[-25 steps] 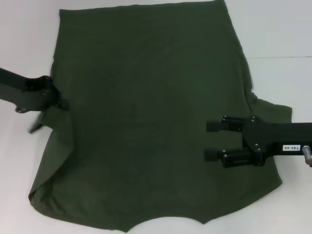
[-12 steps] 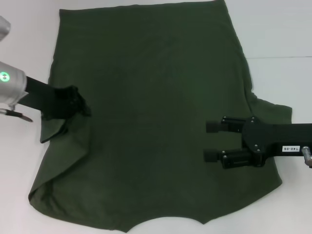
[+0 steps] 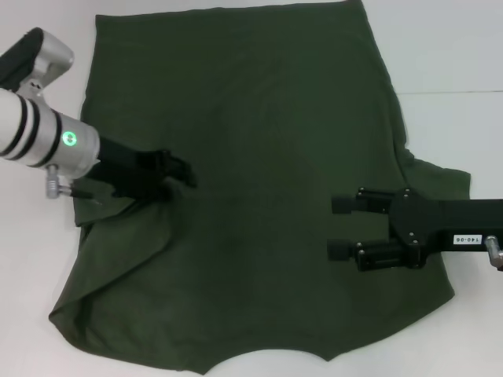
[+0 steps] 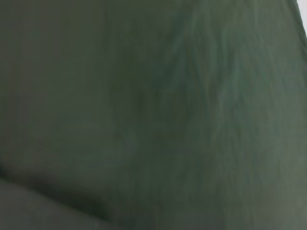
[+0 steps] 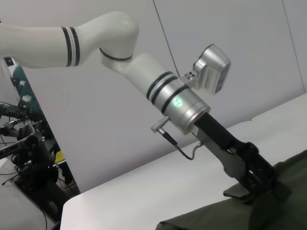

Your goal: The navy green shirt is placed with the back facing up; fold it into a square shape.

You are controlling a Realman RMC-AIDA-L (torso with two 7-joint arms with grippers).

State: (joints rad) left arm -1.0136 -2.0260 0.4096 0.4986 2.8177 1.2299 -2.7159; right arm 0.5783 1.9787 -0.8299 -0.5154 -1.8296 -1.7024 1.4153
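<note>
Your white worktop (image 3: 464,55) fills the scene, and the navy green shirt (image 3: 251,157) covers most of its middle, spread flat with a plain dark surface facing up. Its straight hem runs along the far edge, the curved neckline sits at the near edge, and one short sleeve sticks out to the right, behind the right arm. On the left, the shirt's side edge is lifted and drawn inward over the body of the shirt, so a slanting fold runs from the near left corner up toward the left claw.

Your left arm, white with black bands and a lit green dot, reaches in from the left edge. Its left claw (image 3: 174,172) sits over the left part of the shirt, opening on the lifted cloth; from the right wrist view you can see the left claw (image 5: 259,184) at the raised edge of the fabric above the worktop. The left wrist view gives you nothing but dark green cloth (image 4: 153,115) filling the picture.

Your right arm comes in from the right edge, and its right claw (image 3: 339,227) hangs over the right side of the shirt with its two black fingers spread well apart, holding nothing.
</note>
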